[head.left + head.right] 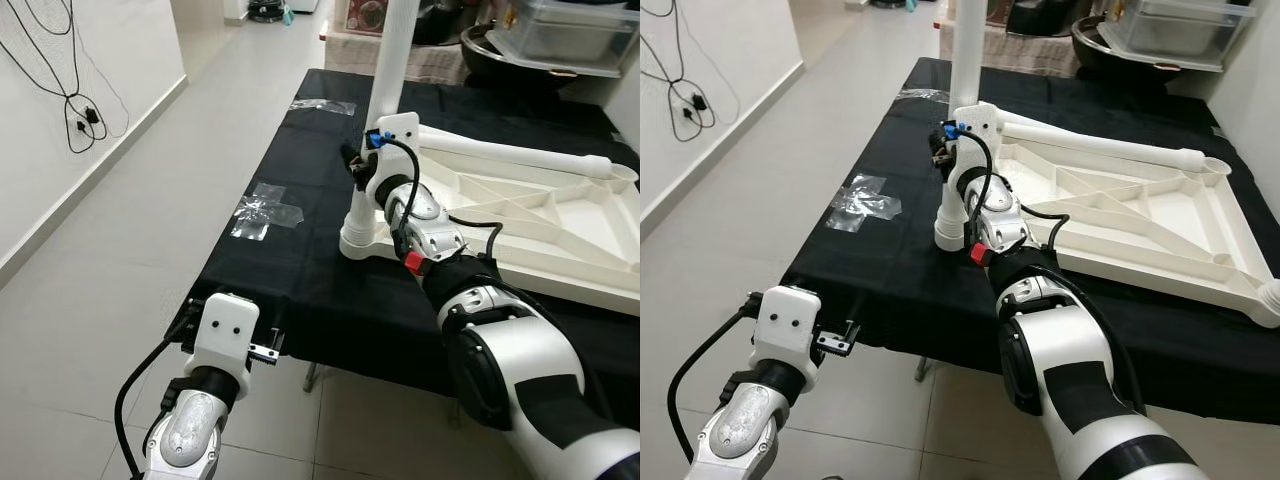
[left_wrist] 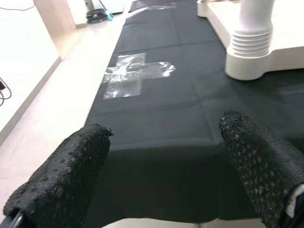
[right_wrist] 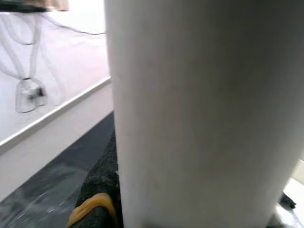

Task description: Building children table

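**Right jaws at the upright leg, left jaws wide at the desk's near edge**

A black cloth point(image 1: 330, 290) covers the desk. A patch of clear tape point(image 1: 265, 210) lies on it near the left edge, and a smaller patch point(image 1: 325, 105) sits toward the far left corner. Beyond the far edge stand a dark bowl point(image 1: 500, 50) and a clear bin point(image 1: 570, 25) with a lid; what they hold cannot be made out. A black cable point(image 1: 70, 90) hangs on the wall at the left.

The white tabletop point(image 1: 540, 215) lies upside down on the right half of the desk, ribs facing up. One leg point(image 1: 385, 90) stands upright in the socket at its near left corner; a second leg point(image 1: 520, 155) lies flat along its far side.

The right gripper point(image 1: 357, 165) is at the upright leg, partway up. In the right wrist view the leg fills the frame with a finger point(image 3: 102, 190) against its side, so the jaws seem closed on it, though the far finger is hidden.

The left gripper point(image 2: 166, 175) hovers at the near left edge of the desk, jaws wide with nothing between them, well apart from the tabletop.
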Controlling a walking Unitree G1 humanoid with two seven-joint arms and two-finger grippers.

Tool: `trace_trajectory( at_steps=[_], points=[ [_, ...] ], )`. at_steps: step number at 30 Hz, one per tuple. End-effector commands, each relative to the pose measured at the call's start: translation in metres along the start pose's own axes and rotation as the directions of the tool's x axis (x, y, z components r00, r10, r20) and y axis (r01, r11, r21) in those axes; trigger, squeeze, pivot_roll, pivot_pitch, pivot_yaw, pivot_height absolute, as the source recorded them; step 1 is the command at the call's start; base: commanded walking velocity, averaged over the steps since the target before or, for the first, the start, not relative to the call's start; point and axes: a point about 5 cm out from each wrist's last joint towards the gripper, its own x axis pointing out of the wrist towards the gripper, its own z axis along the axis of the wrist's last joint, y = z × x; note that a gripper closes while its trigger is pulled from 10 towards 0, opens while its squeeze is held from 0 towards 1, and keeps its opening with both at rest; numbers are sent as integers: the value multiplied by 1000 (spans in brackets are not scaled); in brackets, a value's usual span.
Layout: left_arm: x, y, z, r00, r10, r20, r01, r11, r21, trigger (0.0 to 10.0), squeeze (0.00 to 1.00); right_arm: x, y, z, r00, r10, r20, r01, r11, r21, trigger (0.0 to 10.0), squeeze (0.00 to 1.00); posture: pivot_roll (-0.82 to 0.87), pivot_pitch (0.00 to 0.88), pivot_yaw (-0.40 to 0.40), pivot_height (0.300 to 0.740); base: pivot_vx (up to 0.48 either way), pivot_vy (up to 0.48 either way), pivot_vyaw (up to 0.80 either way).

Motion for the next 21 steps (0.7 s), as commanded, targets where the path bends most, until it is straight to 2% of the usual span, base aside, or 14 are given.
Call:
trace_trajectory(
  at_steps=[1, 3, 5, 6, 8, 9, 10, 14, 15, 16, 18, 20, 21],
  points=[
    [0, 1, -3, 1000, -1, -10, 1, 1000, 10, 10000, 0, -10, -22, -38, 977, -142, -161, 135, 989, -57, 10000, 0, 96, 170, -77, 740, 0, 0, 0],
    [0, 1, -3, 1000, -1, -10, 1, 1000, 10, 10000, 0, -10, -22, -38, 977, -142, -161, 135, 989, -57, 10000, 0, 96, 170, -77, 740, 0, 0, 0],
    [0, 1, -4, 1000, -1, -10, 2, 1000, 15, 10000, 0, -12, -28, -40, 955, -250, -162, 244, 968, -54, 10000, 0, 96, 170, -77, 740, 0, 0, 0],
    [0, 1, -4, 1000, -1, -10, 2, 1000, 15, 10000, 0, -12, -28, -40, 955, -250, -162, 244, 968, -54, 10000, 0, 96, 170, -77, 740, 0, 0, 0],
    [1, 2, -4, 1000, -1, -11, 1, 1000, 17, 10000, 0, -14, -33, -42, 919, -353, -173, 352, 935, -41, 10000, 0, 98, 174, -76, 740, 0, 0, 0],
    [1, 2, -4, 1000, -1, -11, 1, 1000, 17, 10000, 0, -14, -33, -42, 919, -353, -173, 352, 935, -41, 10000, 0, 98, 174, -76, 740, 0, 0, 0],
    [1, 2, -5, 1000, -1, -10, 1, 1000, 16, 10000, 0, -15, -33, -43, 898, -400, -180, 400, 916, -39, 10000, 0, 98, 174, -76, 740, 0, 0, 0],
    [1, 2, -5, 1000, -1, -10, 2, 1000, 15, 10000, 0, -16, -34, -44, 885, -427, -185, 428, 903, -37, 10000, 0, 98, 174, -76, 740, 0, 0, 0],
    [1, 1, -4, 1000, -3, -8, 4, 1000, 16, 10000, 0, -17, -35, -44, 855, -484, -189, 488, 873, -29, 10000, 0, 99, 174, -75, 740, 0, 0, 0],
    [1, 1, -4, 1000, -3, -8, 4, 1000, 16, 10000, 0, -17, -35, -44, 855, -484, -189, 488, 873, -29, 10000, 0, 99, 174, -75, 740, 0, 0, 0],
    [2, 1, -4, 1000, -5, -7, 5, 1000, 19, 10000, 0, -20, -36, -43, 798, -571, -193, 579, 815, -15, 10000, 0, 100, 177, -75, 740, 0, 0, 0],
    [2, 1, -4, 1000, -5, -7, 5, 1000, 19, 10000, 0, -20, -36, -43, 798, -571, -193, 579, 815, -15, 10000, 0, 100, 177, -75, 740, 0, 0, 0],
    [2, 2, -4, 1000, -4, -8, 4, 1000, 20, 10000, 0, -21, -36, -40, 769, -613, -181, 624, 781, 5, 10000, 0, 98, 176, -75, 740, 0, 0, 0]
  ],
)
